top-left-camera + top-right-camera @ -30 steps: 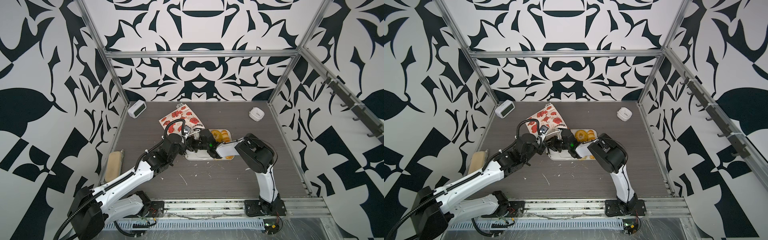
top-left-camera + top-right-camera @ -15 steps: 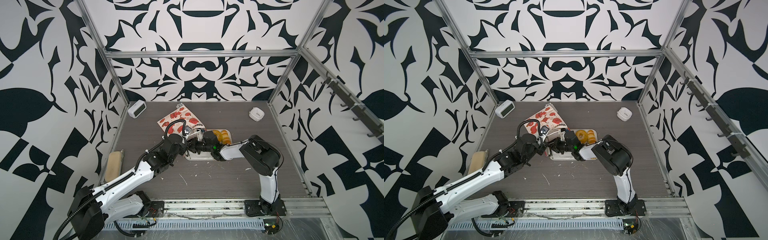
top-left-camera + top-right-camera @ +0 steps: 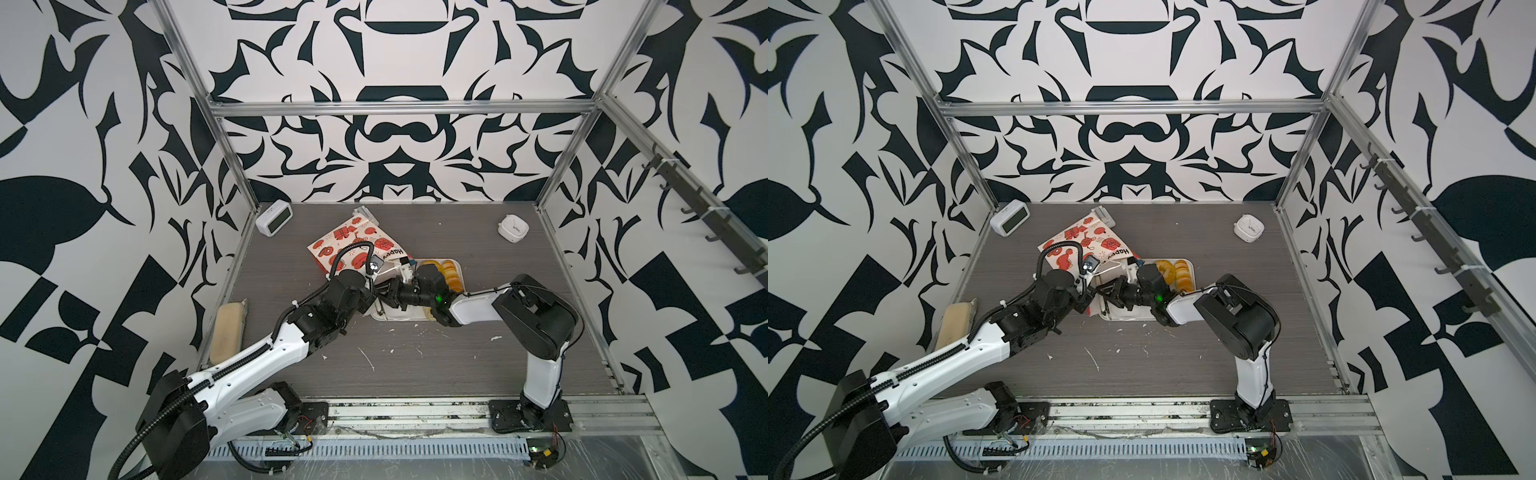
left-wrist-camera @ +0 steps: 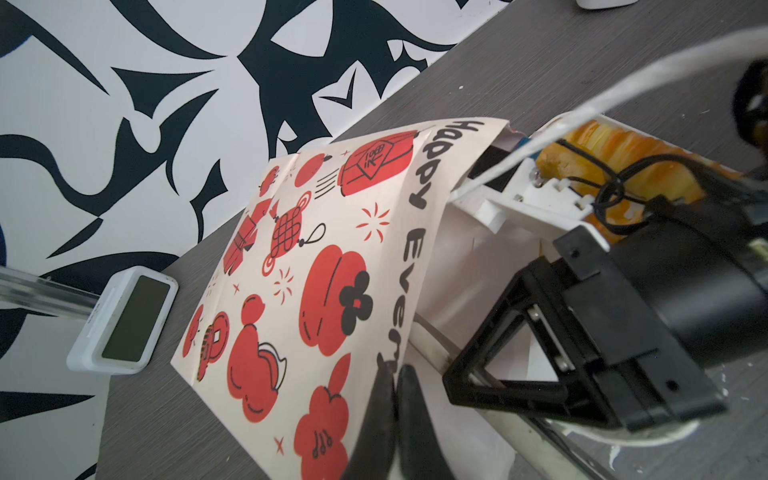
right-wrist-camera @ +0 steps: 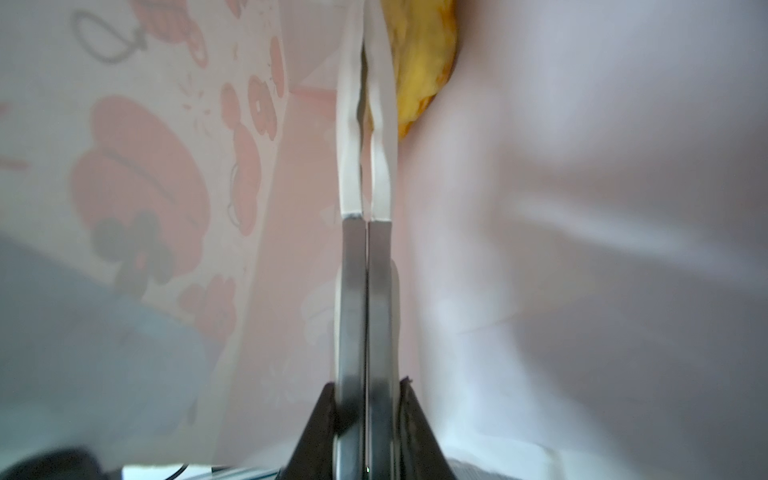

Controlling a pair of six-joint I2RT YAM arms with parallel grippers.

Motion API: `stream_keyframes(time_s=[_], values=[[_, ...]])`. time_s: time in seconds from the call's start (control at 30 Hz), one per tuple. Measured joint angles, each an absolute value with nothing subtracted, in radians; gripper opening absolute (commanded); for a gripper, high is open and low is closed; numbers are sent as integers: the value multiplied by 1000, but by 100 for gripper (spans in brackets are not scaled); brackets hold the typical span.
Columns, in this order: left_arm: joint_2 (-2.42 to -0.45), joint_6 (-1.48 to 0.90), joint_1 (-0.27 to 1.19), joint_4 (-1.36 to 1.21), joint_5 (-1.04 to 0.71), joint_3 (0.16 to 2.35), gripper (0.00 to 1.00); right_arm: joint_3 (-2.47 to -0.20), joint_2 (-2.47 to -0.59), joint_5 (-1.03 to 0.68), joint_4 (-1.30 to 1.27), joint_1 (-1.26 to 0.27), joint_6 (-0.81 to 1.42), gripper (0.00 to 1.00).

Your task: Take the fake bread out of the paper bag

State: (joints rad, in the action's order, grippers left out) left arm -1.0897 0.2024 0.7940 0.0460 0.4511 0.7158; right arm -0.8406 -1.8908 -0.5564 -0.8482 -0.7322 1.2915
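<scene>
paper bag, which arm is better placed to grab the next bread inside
Right. The right end effector holds tongs that reach inside the paper bag, beside a yellow pastry; the left end effector pinches the bag's rim.

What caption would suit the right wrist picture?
Inside the paper bag, a pair of tongs beside a yellow toy bread.

Both arms extend low toward mid-scene, wrists nearly meeting; left gripper (image 4: 395, 380) with jaws pressed together, right gripper closed on tongs.

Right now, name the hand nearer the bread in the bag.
Right. The right hand holds tongs that reach inside the bag, beside the bread; the left hand pinches the bag's rim outside.
</scene>
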Motion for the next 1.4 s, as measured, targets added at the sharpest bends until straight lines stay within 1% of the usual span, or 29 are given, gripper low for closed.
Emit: stream_keyframes(time_s=[0.17,0.2,0.37,0.7,1.07,1.4], values=[[-1090,209,794,45,452,712,0,-835,-1863,-574,-799,-732,1258,0],[-1090,210,794,45,452,712,0,-840,-1863,-579,-783,-732,1249,1],[-1090,210,794,45,450,712,0,-884,-1867,-606,-697,-730,1200,18],[-1088,210,794,42,422,695,0,-971,-1937,-641,-631,-706,1148,34],[-1084,211,794,39,412,684,0,-978,-1954,-655,-581,-702,1129,37],[-1148,217,794,1,396,685,0,-1010,-1954,-648,-579,-703,1123,39]])
